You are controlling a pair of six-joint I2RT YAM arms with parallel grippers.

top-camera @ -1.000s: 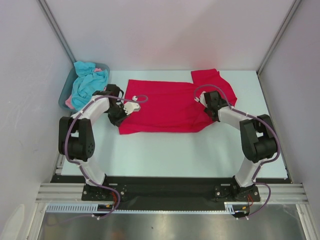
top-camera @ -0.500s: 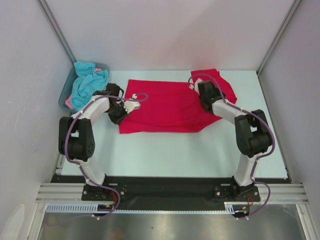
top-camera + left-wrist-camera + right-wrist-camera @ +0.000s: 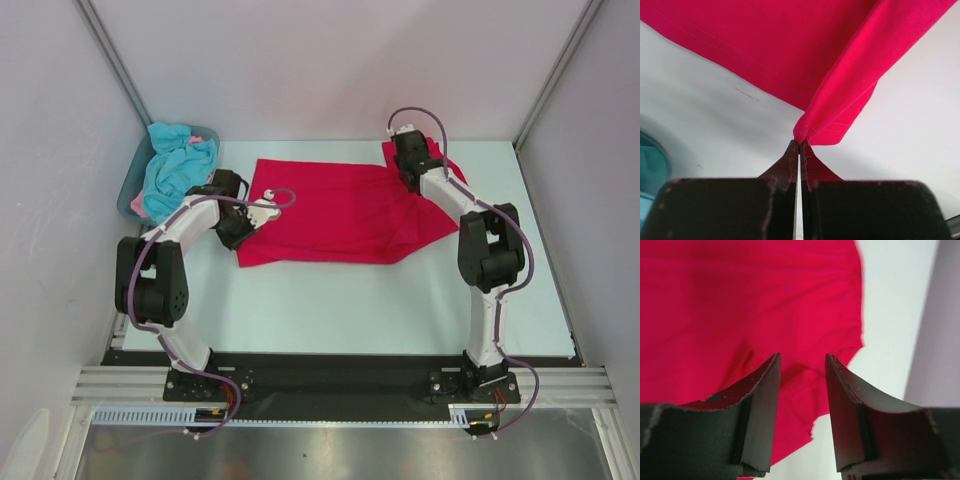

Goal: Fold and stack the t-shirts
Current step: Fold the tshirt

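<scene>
A crimson red t-shirt [image 3: 340,212] lies spread across the middle of the white table. My left gripper [image 3: 240,222] is at the shirt's left edge, shut on a fold of the red cloth [image 3: 832,125], which it pinches at its tips [image 3: 800,142]. My right gripper [image 3: 404,172] is at the shirt's far right corner by the sleeve, open, with the red cloth [image 3: 740,300] below and between its fingers [image 3: 765,390]. Turquoise-blue and pink t-shirts [image 3: 177,165] are heaped in the tub at the far left.
A grey-blue plastic tub [image 3: 133,190] stands at the table's far left corner against the left wall. Walls close the table on the left, back and right. The table's right edge and wall [image 3: 935,340] show in the right wrist view.
My right arm has swung away from me, from the shirt's right middle to its far right corner. My left gripper has stayed at the left edge, holding the cloth.
</scene>
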